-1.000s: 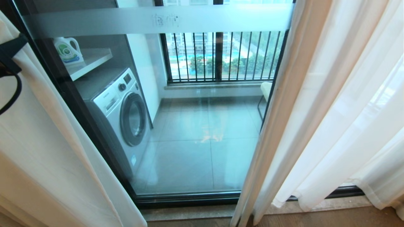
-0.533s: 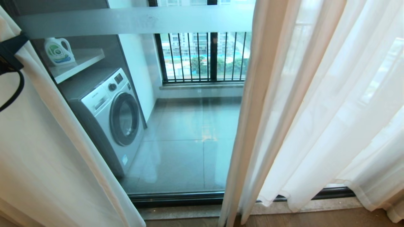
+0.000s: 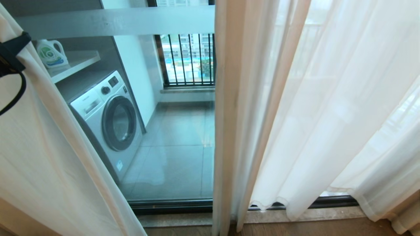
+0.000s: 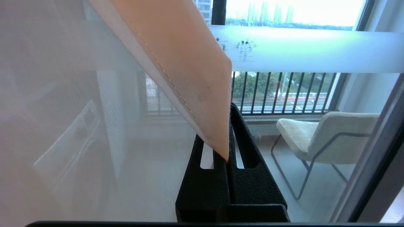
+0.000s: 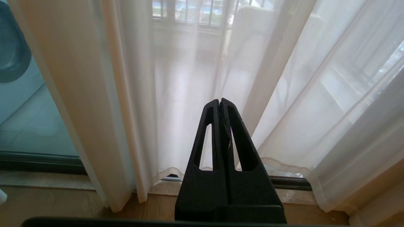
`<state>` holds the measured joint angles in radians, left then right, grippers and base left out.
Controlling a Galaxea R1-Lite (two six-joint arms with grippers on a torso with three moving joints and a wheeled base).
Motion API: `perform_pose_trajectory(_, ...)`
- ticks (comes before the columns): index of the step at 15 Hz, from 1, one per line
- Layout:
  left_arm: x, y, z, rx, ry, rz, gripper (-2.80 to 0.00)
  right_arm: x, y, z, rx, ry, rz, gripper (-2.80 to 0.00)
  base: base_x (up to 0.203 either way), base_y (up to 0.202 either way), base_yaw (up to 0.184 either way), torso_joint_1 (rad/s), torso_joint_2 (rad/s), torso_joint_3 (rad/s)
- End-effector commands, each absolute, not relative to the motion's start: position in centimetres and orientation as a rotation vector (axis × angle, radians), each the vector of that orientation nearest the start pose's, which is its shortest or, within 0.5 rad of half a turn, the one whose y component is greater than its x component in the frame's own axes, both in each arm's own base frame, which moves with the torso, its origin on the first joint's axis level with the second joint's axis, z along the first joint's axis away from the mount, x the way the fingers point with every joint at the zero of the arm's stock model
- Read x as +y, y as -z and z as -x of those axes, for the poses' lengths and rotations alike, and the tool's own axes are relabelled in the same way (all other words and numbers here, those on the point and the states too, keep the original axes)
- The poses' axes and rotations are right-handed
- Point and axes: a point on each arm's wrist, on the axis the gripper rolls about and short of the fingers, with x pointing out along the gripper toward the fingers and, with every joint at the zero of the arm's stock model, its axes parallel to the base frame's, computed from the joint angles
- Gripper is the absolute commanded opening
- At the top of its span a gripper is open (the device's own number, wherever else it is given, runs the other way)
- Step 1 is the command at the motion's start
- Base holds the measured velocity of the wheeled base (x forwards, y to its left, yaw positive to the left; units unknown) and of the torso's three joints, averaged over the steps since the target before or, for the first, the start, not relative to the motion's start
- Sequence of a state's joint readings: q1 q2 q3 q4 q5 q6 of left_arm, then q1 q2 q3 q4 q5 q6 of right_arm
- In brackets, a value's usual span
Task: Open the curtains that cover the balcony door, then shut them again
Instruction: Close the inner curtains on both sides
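Observation:
Two sheer white curtains hang before the balcony door (image 3: 177, 157), a glass pane with a frosted band and dark frame. The left curtain panel (image 3: 39, 157) slants across the picture's left side. My left gripper (image 3: 13, 46) is shut on its hemmed edge, high at the far left. In the left wrist view the hem (image 4: 189, 63) runs down between the black fingers of the left gripper (image 4: 229, 108). The right curtain panel (image 3: 328, 114) covers the right half. My right gripper (image 5: 219, 100) is shut and empty, low in front of that panel (image 5: 176, 78).
Behind the glass are a washing machine (image 3: 108, 121), a detergent bottle (image 3: 49, 54) on a shelf, a black railing (image 3: 188, 59) and a chair (image 4: 322, 135). A stone sill and wooden floor (image 3: 295, 227) run along the bottom. A beige drape (image 3: 407, 213) hangs at the far right.
The whole view has shifted: the balcony slid left in the picture. The right panel's edge came much nearer the left panel, so the strip of bare glass narrowed. The left gripper kept its hold.

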<state>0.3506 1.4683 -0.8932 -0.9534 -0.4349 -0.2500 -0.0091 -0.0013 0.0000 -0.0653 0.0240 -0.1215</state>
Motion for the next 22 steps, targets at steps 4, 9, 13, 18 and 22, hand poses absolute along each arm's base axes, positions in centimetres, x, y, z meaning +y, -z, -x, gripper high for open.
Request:
perform_pose_trajectory(4,7.70,-30.43,-23.80,-0.340,0.130,0.101,-2.80,0.08,-8.22,2.30,-0.067,-0.011,0.124,-2.80,0.000,-0.187,0.004,0.002,0.00,0.002)
perform_pose_trajectory(9,7.69,-30.38,-23.76,-0.339,0.128,0.102,-2.80,0.08,-8.22,2.30,-0.067,-0.011,0.124,-2.80,0.000,-0.187,0.005,0.003,0.00,0.004)
perform_pose_trajectory(13,7.69,-30.34,-23.76,-0.338,0.128,0.103,-2.80,0.08,-8.22,2.30,-0.067,-0.011,0.124,-2.80,0.000,-0.187,0.002,0.004,0.00,0.003)
perform_pose_trajectory(18,7.64,-30.37,-23.72,-0.339,0.131,0.102,-2.80,0.08,-8.22,2.30,-0.067,-0.011,0.124,-2.80,0.000,-0.186,0.003,0.003,0.00,0.003)
perform_pose_trajectory(22,7.64,-30.45,-23.67,-0.341,0.131,0.101,-2.80,0.08,-8.22,2.30,-0.067,-0.011,0.124,-2.80,0.000,-0.187,0.001,0.003,0.00,0.002)
